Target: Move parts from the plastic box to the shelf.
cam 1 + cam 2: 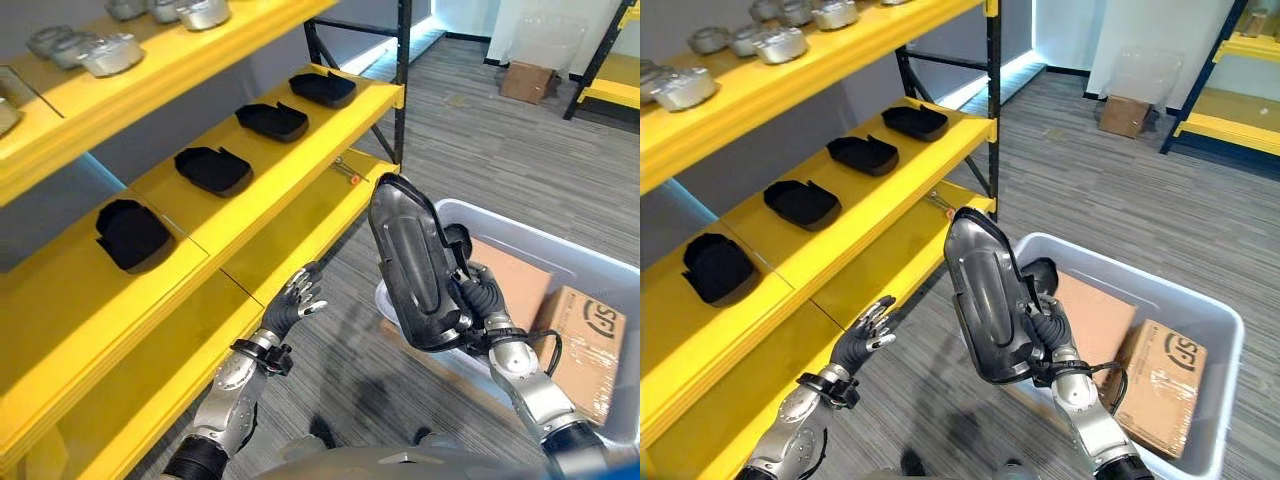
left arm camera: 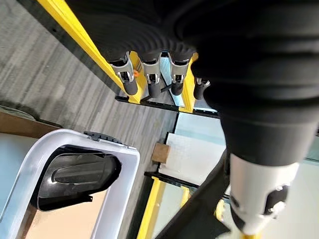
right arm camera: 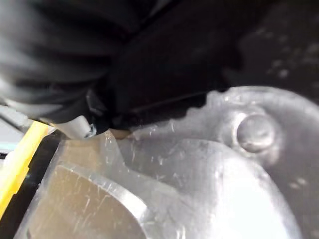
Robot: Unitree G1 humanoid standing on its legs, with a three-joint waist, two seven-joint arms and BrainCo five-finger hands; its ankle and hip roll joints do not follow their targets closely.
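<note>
My right hand (image 1: 480, 295) is shut on a long black moulded part (image 1: 412, 262), holding it upright above the near corner of the pale plastic box (image 1: 1210, 318). The same part (image 1: 985, 295) stands between the box and the yellow shelf (image 1: 290, 215). Close up, its scratched grey surface (image 3: 199, 179) lies right against the hand. My left hand (image 1: 296, 298) hangs open with relaxed fingers (image 2: 152, 82) beside the shelf's lower board, touching nothing. Several black parts (image 1: 213, 168) lie in a row on the middle shelf board.
Cardboard boxes (image 1: 1160, 385) lie inside the plastic box. Silver metal castings (image 1: 105, 52) sit on the top shelf board. A dark upright post (image 1: 403, 80) ends the shelf. A cardboard box (image 1: 526, 80) and another yellow rack (image 1: 612, 75) stand on the grey floor behind.
</note>
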